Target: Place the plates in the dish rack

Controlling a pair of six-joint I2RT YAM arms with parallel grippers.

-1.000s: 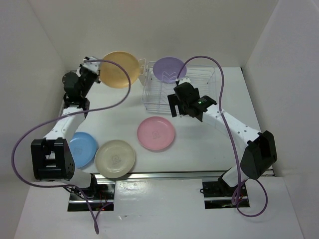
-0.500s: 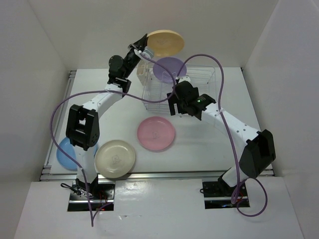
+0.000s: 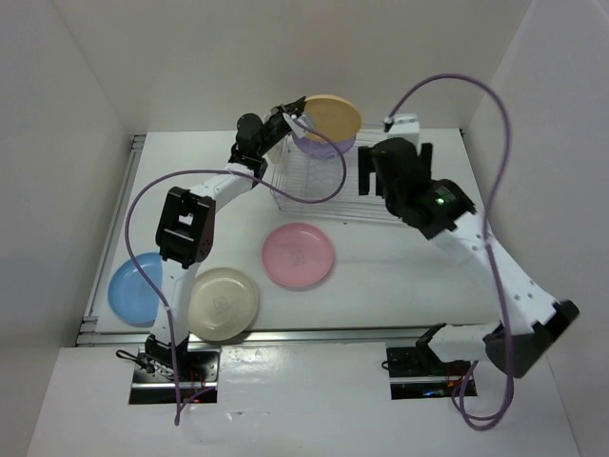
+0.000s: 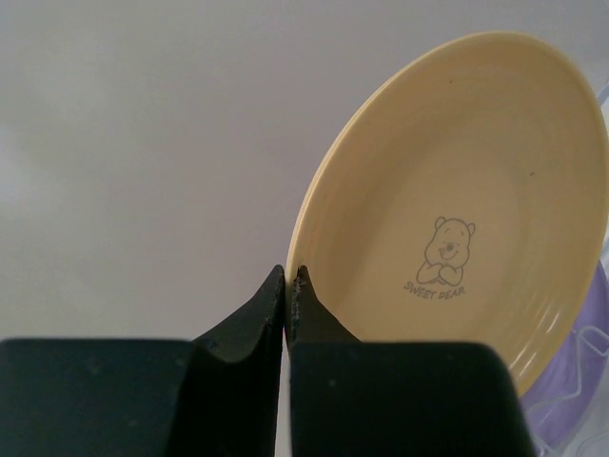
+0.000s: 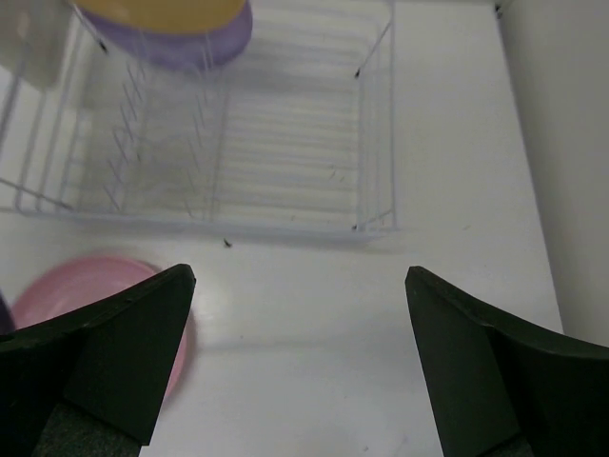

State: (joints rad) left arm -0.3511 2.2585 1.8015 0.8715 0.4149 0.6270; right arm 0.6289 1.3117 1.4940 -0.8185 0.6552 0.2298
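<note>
White walls close round a white table (image 3: 400,271). My left gripper (image 4: 288,278) pinches the rim of the yellow-orange plate (image 4: 457,209), holding it tilted over the far left end of the dish rack (image 3: 309,186), just above the purple plate (image 3: 328,147) that stands in it. My right gripper (image 5: 300,281) hangs over the right part of the rack, jaws spread wide, holding nothing. On the table near the rack lies the pink plate (image 3: 298,254). The cream plate (image 3: 220,303) and the light blue plate (image 3: 133,288) lie at the near left.

Left arm (image 3: 214,183) reaches far forward, jaws pinched; right arm (image 3: 476,249) extended, jaws wide.
</note>
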